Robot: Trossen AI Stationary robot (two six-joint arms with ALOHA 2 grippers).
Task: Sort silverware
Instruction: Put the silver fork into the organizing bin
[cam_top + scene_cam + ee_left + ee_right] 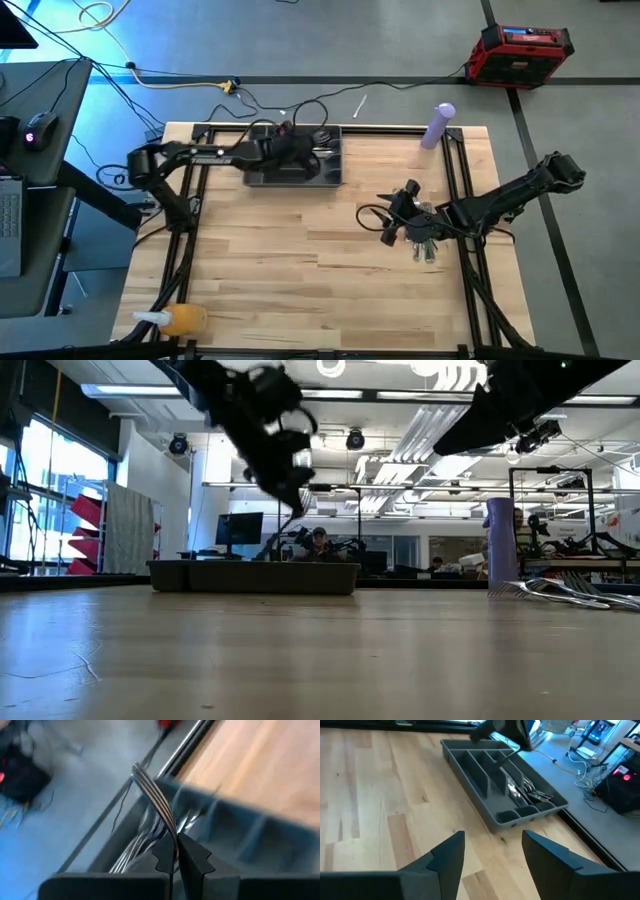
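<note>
From above: left gripper (318,138) over the tray (262,180) at the table's (300,260) far edge, right gripper (392,218) above the wood on the right side, next to a small pile of silverware (426,248). Only in the left wrist view: fingers (192,857) pinched together on a fork (152,795), tines raised, more cutlery lying in the compartment below. Only in the right wrist view: own fingers (447,855) spread wide with nothing between, forks (527,792) gathered in one tray slot. At table level: pile (555,590) flat by a purple bottle (499,550)
</note>
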